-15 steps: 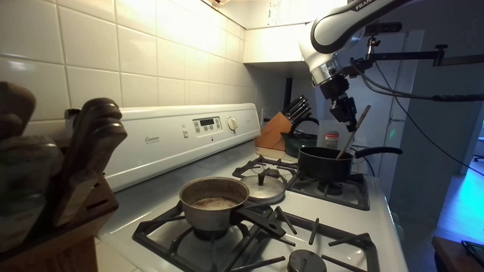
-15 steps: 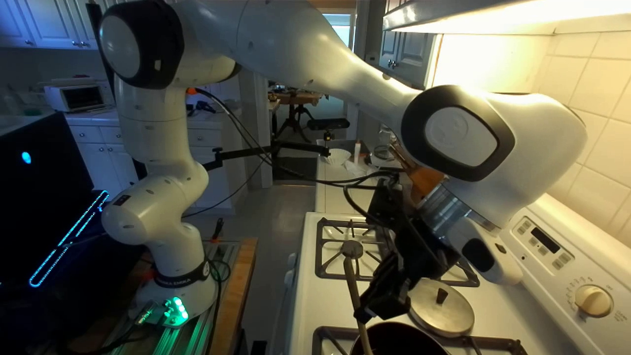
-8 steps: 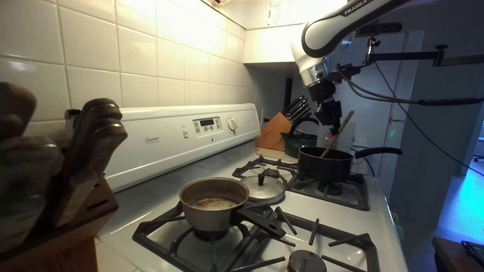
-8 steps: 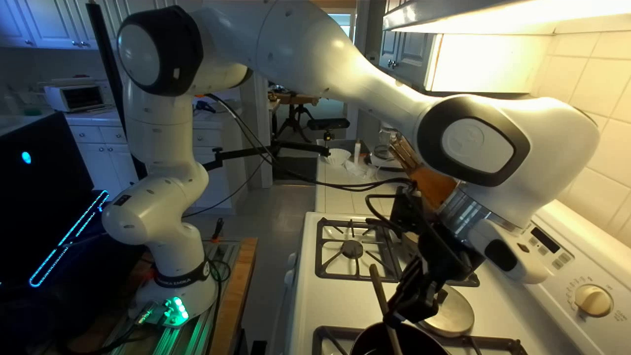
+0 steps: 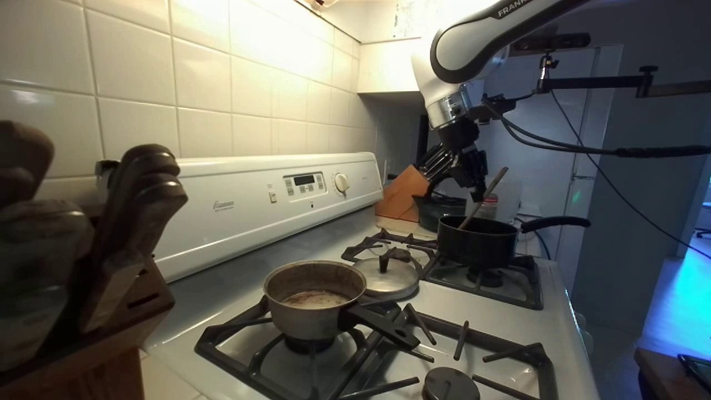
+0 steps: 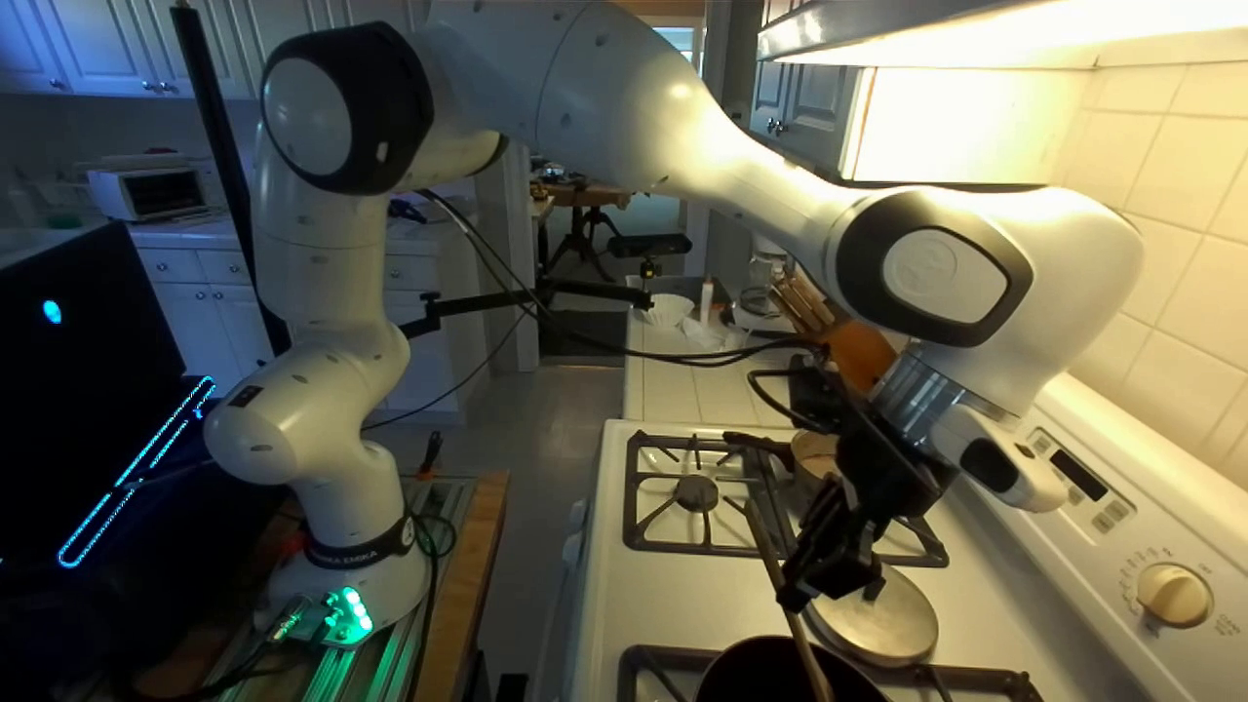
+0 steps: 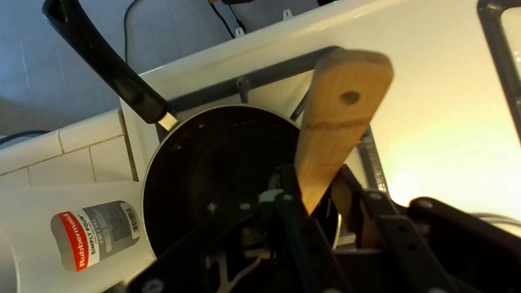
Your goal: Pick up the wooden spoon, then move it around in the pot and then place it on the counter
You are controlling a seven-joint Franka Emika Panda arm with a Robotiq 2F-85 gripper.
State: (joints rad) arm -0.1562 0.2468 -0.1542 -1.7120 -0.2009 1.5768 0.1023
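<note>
Wrist view: we have our fingers clamped on the wooden spoon, which slants down into the black pot; in both exterior views a lid lies near the pot.

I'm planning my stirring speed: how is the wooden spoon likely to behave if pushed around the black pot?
Probably stiff: the wooden spoon shows no bend. It may pivot: the tool grips it partway along, lower end in the black pot. Likely light: it looks slim.
</note>
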